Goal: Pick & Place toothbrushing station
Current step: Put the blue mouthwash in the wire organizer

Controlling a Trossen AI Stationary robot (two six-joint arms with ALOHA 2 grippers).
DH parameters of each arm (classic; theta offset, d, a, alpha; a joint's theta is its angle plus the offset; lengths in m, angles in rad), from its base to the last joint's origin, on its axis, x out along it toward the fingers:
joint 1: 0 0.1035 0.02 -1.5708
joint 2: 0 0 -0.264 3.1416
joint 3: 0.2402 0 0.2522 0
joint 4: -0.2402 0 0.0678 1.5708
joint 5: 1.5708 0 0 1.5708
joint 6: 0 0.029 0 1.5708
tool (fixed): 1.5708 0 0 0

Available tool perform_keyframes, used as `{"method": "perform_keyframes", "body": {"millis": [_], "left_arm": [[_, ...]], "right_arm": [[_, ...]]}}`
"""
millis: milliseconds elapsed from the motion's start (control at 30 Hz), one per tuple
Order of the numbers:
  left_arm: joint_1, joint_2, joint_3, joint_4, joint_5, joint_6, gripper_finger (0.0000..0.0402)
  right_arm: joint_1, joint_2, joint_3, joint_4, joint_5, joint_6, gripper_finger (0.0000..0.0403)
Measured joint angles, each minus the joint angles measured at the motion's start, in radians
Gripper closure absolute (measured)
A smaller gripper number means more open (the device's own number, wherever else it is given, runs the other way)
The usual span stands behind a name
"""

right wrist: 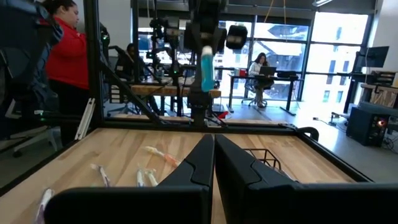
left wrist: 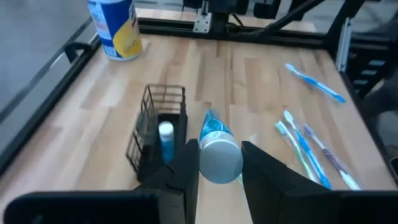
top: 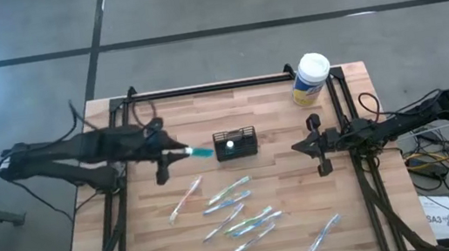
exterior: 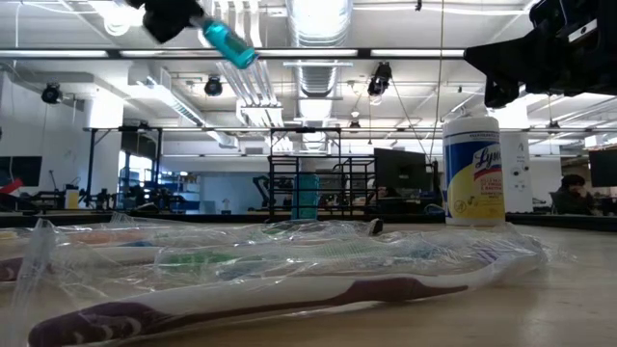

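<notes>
Left gripper (top: 183, 152) clamps teal tube (top: 200, 153), at 9 o'clock of caddy (top: 237, 144); right gripper (top: 298, 147) closed, empty, at 3 o'clock

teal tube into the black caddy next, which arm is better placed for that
Left. The left gripper already holds the teal tube just beside the black caddy. The right gripper is shut, empty, and waits at the table's right side.
</notes>
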Motion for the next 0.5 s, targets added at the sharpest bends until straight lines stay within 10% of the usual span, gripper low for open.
{"method": "perform_keyframes", "body": {"millis": [500], "left_arm": [[0.131,0.609,0.708,-0.456,0.112,0.146,0.0304]], "right_arm": [[0.000,0.000,0.000,-0.026,0.023,-0.002,0.0394]]}}
